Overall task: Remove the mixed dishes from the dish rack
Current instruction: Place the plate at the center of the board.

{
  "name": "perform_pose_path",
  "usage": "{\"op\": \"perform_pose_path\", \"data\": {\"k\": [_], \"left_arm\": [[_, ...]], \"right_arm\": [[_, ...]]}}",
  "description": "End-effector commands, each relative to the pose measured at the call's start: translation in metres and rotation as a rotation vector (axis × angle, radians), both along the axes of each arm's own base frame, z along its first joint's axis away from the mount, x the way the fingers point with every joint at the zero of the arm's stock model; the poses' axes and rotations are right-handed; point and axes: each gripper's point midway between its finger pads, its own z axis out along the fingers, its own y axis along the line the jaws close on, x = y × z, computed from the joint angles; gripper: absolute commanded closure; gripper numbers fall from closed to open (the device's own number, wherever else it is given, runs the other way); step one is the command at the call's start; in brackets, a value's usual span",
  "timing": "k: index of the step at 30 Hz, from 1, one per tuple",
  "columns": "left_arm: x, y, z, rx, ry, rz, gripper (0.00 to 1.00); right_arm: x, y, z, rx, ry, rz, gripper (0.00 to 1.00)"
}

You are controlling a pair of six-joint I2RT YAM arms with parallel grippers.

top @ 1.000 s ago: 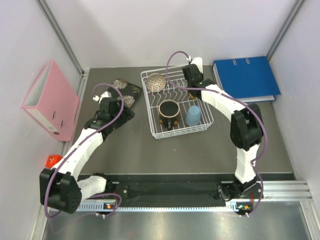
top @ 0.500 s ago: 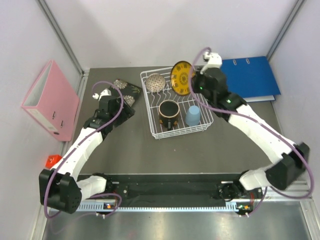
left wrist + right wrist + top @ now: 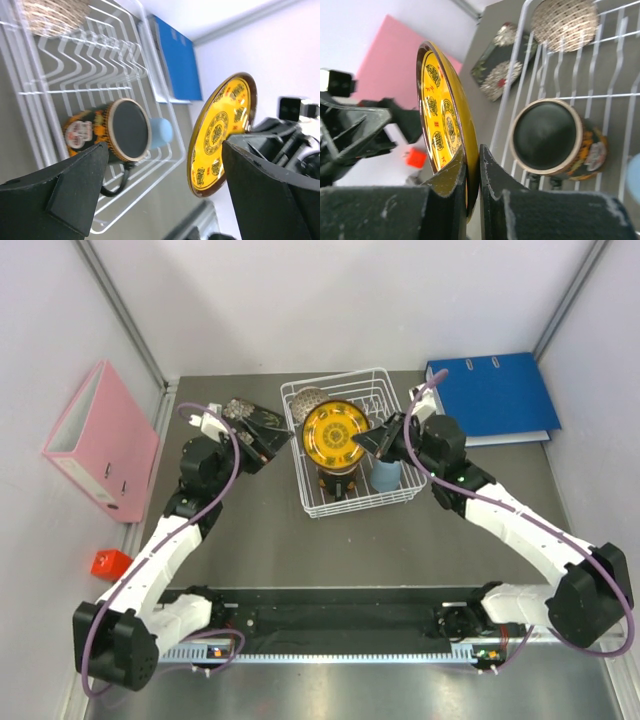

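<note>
Grey counter [image 3: 260, 540] fills the floor of a white-walled booth, with a pink binder [image 3: 100, 440] leaning at the left wall, a blue binder [image 3: 495, 398] lying flat at the far right and a small red thing [image 3: 108, 562] near the left edge. At the middle of the counter stands the rack [image 3: 300, 470], a white wire basket with a row of bent prongs. Three dishes sit inside it. The speckled bowl [image 3: 307, 398] is in the far left corner, the dark mug [image 3: 107, 132] with its orange pattern is at the near side, and the light-blue cup [image 3: 386, 475] is just beside the mug on the right. The mug's dark mouth shows in both wrist views. The right end effector [image 3: 472, 165] is clamped on the rim of the yellow plate [image 3: 332, 433], one finger on each face. It holds the plate above the rack, clear of the prongs and over the mug, with the patterned face turned up toward the top camera. Outside the rack, on the counter to its left, lies the dark floral square plate [image 3: 252, 418]. The left end effector [image 3: 164, 150] hangs near that plate with its fingers spread wide and nothing between them, pointing across at the rack and the yellow plate. It does not touch the square plate.
</note>
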Motion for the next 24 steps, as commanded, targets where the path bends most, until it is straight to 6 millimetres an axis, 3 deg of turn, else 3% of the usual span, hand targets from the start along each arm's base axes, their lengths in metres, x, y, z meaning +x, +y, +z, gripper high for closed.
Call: {"op": "perform_pose_path", "data": {"k": [1,8,12,19,24], "left_arm": [[-0.011,-0.023,0.035,-0.100,-0.128,-0.152,0.01],[-0.015,-0.032,0.029,-0.116,-0.128,-0.214,0.03],[-0.018,-0.034,0.032,-0.115,-0.147,-0.228,0.10],[-0.018,-0.032,0.024,-0.076,-0.130,-0.218,0.44],[-0.020,-0.037,0.018,-0.073,-0.120,-0.252,0.75]], "right_arm": [[-0.011,0.016,0.050,0.187,-0.102,0.097,1.00],[-0.015,0.041,0.045,0.194,-0.076,0.164,1.00],[-0.015,0.062,0.041,0.193,-0.056,0.204,1.00],[-0.021,0.079,0.041,0.197,-0.049,0.248,1.00],[-0.023,0.082,0.042,0.199,-0.047,0.258,1.00]]}}
